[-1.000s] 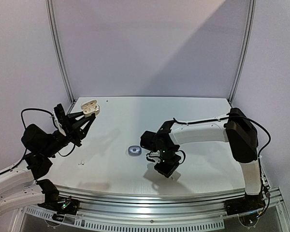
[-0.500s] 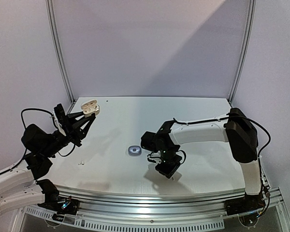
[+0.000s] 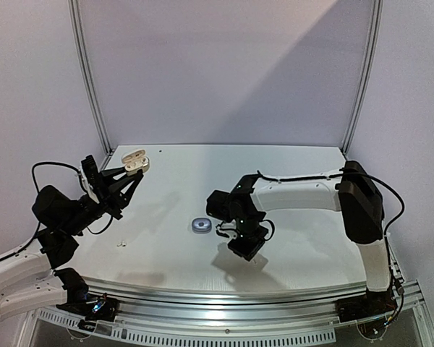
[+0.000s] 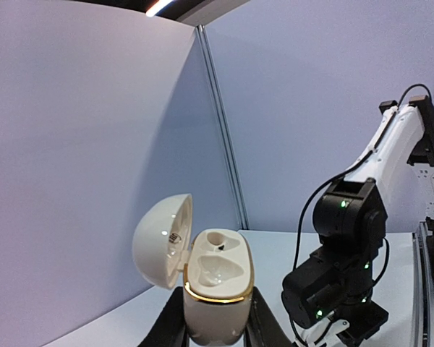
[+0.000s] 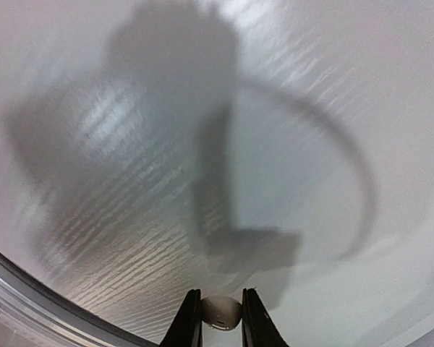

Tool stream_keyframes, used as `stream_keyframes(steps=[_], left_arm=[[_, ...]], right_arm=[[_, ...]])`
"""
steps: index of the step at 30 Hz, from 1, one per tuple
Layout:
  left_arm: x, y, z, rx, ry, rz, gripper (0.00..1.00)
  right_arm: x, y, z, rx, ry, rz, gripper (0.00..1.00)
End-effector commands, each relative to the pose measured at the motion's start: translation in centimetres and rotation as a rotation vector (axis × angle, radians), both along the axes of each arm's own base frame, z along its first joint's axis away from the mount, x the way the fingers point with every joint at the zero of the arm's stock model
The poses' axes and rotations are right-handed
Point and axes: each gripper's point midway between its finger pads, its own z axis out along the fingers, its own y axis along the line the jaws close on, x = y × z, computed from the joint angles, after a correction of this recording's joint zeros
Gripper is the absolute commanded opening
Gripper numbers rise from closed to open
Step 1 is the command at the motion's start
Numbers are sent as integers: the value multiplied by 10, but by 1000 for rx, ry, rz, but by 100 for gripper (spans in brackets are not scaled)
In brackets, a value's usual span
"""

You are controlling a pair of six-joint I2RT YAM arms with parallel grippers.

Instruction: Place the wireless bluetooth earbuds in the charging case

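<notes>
My left gripper (image 4: 217,322) is shut on a white charging case (image 4: 215,289) with a gold rim, held upright above the table's left side. Its lid (image 4: 161,238) hangs open to the left, and both wells show no earbud. From above, the case (image 3: 134,160) sits at the tips of the left gripper (image 3: 132,172). My right gripper (image 5: 221,318) is shut on a small white earbud (image 5: 221,311) just above the table. In the top view the right gripper (image 3: 244,247) points down near the table's middle.
A round grey case (image 3: 201,225) lies on the table just left of the right gripper. Tiny pale specks (image 3: 119,244) lie near the left front. The table's curved metal front edge (image 5: 29,293) runs close below the right gripper. The right arm (image 4: 340,267) fills the left wrist view's right side.
The right gripper's jaws have narrowed onto the white earbud, and its wrist has shifted slightly left and away from the front edge. The left arm and case have not moved.
</notes>
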Motion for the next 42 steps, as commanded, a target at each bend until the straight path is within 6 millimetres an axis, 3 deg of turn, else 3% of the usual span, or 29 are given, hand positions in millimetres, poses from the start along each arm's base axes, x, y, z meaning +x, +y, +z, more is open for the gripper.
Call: stream_keyframes(steps=[1, 4, 8, 11, 17, 21, 25, 33, 39, 42], left_arm=[[3, 0, 5, 0, 5, 7, 0], [5, 0, 12, -2, 3, 15, 0], [9, -1, 16, 0, 8, 21, 0], [12, -3, 18, 1, 14, 23, 0], [11, -8, 16, 11, -17, -2, 0], [15, -14, 20, 26, -11, -12, 0], [20, -23, 35, 67, 31, -39, 0], [32, -27, 49, 163, 31, 2, 0], [34, -34, 51, 128, -7, -33, 0], [38, -27, 62, 72, -45, -16, 0]], right_arm=[[38, 27, 47, 83, -158, 0, 0], [62, 55, 102, 220, -283, -10, 0], [86, 92, 200, 498, -457, -27, 0], [90, 111, 276, 740, -579, -30, 0], [62, 144, 402, 1168, -771, 105, 0], [42, 154, 452, 1374, -789, 172, 0], [23, 157, 481, 1481, -795, 290, 0], [14, 139, 522, 1554, -922, 476, 0], [23, 147, 502, 1510, -928, 451, 0], [22, 151, 498, 1489, -986, 399, 0]])
